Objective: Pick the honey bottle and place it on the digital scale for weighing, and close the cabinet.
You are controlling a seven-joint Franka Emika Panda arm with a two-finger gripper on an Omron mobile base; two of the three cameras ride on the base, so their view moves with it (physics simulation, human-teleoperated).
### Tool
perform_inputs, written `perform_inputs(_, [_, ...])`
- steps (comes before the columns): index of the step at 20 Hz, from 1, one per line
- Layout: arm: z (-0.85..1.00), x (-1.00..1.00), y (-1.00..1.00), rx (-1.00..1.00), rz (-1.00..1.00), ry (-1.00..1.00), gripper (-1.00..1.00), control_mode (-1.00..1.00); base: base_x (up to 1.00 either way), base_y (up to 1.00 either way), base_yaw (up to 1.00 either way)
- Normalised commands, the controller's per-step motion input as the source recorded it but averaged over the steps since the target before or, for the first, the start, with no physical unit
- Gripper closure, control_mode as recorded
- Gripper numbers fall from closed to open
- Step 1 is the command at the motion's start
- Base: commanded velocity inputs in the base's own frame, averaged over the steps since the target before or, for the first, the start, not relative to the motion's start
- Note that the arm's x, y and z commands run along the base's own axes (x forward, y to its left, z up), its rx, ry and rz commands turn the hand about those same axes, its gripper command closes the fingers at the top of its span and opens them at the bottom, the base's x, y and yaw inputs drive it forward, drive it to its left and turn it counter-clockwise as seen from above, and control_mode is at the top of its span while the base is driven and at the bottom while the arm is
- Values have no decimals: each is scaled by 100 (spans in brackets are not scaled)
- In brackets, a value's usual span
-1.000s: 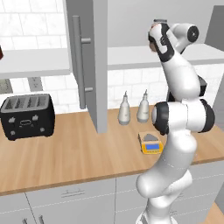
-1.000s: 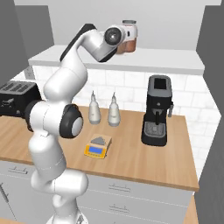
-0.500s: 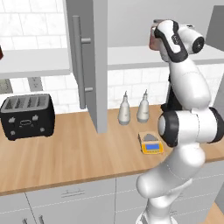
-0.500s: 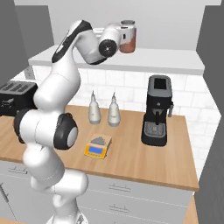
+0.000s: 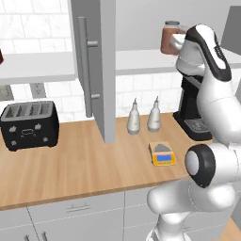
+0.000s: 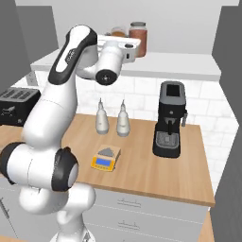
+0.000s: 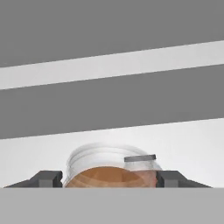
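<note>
Left base view: saw the arm (image 5: 212, 70) raised high, with its hand up at the pale shelf (image 5: 141, 59) of the cabinet (image 5: 104, 70). Noted the cabinet door swung open, edge on, with its bar handle (image 5: 84, 70) facing the toaster side. Found a reddish-brown jar (image 5: 168, 37) on the shelf just beside the hand. Down on the bench (image 5: 75, 164), spotted a black toaster (image 5: 29, 124) at the left, two whitish bottles (image 5: 133, 118) side by side by the wall, a coffee machine (image 5: 190, 113) at the right, and the digital scale (image 5: 162, 154) in front of the bottles, its plate bare.

Right base view: made out the honey bottle (image 6: 118, 32) on the shelf, its tan top peeking above the white hand, close beside the jar.

Hand view: looked along the gripper (image 7: 109, 179) at the honey bottle, low in the middle, on the shelf. Saw one dark fingertip (image 7: 46, 178) at each side of the bottle, very close to it. Could not tell whether pressed onto the bottle or just clear of it.
</note>
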Motion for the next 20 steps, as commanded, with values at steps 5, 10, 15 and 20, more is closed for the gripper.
perform_inputs(5, [11, -100, -26, 2, 0, 3, 100, -100, 0, 0, 0])
perform_inputs(10, [40, -100, -51, 0, -2, 2, 100, -100, 0, 0, 0])
perform_inputs(15, [30, -100, -59, 0, -1, 0, 100, -100, 0, 0, 0])
perform_inputs(20, [6, -70, -21, -5, 8, 22, 100, -100, 0, 0, 0])
